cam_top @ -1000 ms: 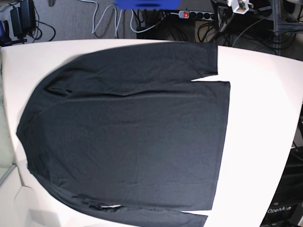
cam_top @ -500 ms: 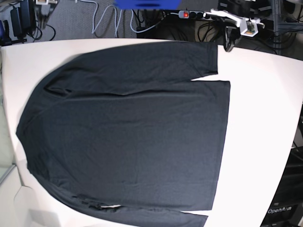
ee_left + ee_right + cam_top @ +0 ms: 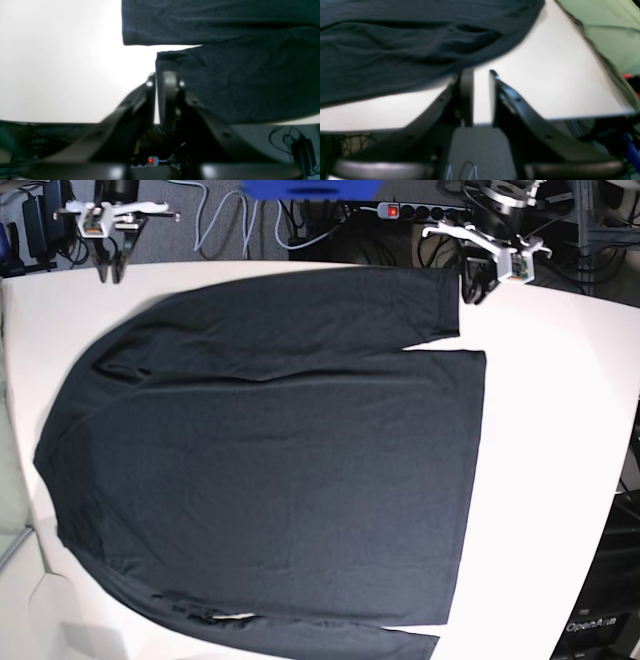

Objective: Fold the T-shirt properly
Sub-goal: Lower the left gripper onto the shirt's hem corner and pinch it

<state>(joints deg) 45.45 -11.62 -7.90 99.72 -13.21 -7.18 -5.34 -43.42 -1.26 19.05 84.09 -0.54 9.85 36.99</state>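
The shirt [image 3: 270, 450] lies flat on the table [image 3: 560, 440], covering most of it. In the left wrist view, the left gripper [image 3: 163, 80] hangs above the table's edge; the sleeve cuff [image 3: 180, 70] lies just ahead of its jaws and to their right, bare table to their left. In the right wrist view, the right gripper [image 3: 480, 75] hangs over bare table, with the shirt's rounded edge just ahead and to the left. A power strip [image 3: 410, 211] lies on the floor behind the table.
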